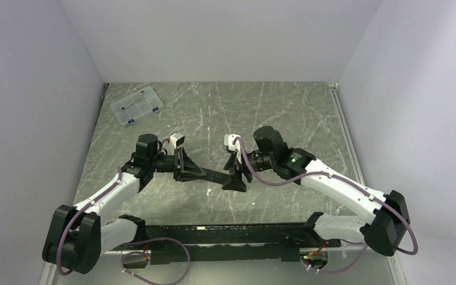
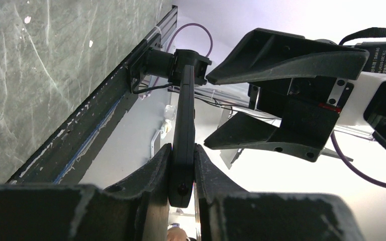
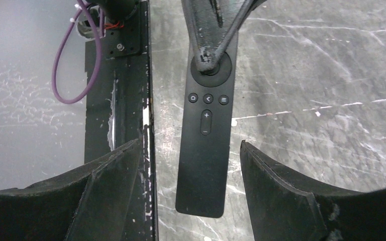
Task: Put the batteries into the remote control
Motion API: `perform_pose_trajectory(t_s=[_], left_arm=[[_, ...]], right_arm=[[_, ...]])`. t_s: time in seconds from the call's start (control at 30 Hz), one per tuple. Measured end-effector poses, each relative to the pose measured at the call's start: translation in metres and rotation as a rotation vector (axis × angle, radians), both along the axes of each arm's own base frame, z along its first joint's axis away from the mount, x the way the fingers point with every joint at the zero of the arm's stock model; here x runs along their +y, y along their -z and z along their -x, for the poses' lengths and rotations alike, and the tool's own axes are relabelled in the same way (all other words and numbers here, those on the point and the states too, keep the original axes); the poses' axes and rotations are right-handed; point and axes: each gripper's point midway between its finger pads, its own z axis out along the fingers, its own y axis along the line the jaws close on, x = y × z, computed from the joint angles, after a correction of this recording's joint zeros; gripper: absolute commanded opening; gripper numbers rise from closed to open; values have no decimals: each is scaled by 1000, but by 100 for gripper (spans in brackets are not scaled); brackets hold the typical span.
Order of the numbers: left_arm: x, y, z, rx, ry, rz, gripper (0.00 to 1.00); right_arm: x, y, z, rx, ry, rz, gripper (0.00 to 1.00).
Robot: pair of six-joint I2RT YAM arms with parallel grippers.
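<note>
Remote control [image 3: 203, 150] seems light, stiff and slick. Your left jaws clamp its button end; right jaws open, so take its long edges.

1. Remote control [image 3: 203, 150]: black plastic, matt and smooth; buttons with a faint sheen.
2. Right gripper [image 3: 190, 144]: black plastic fingers [image 3: 105, 191], matt, grainy, edges scuffed pale.
3. Left gripper [image 2: 182, 148]: same black plastic, whitish wear marks.
4. Table top [image 1: 225, 107]: grey-green marbled stone look, pale veins, slight gloss.
5. Compartment box [image 1: 136, 107]: clear plastic, glossy.
6. Cable [image 3: 56, 63]: purple sheath, smooth.
7. Rail [image 3: 123, 80]: apparently black metal, scratched, finish chipped.
</note>
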Motion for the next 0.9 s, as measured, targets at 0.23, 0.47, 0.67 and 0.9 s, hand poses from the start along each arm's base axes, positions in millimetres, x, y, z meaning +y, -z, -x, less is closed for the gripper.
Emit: perform_pose_trajectory(t_s=[0.23, 0.47, 0.67, 0.9], left_arm=[[0, -1, 2, 5, 11, 7, 0], [0, -1, 2, 6, 12, 7, 0], [0, -1, 2, 7, 12, 7, 0], [0, -2, 2, 10, 10, 7, 0]], right_arm=[[7, 16, 3, -18, -18, 51, 75], [8, 25, 1, -61, 2, 96, 73], [6, 29, -4, -96, 25, 124, 60], [5, 30, -7, -122, 37, 136, 41]])
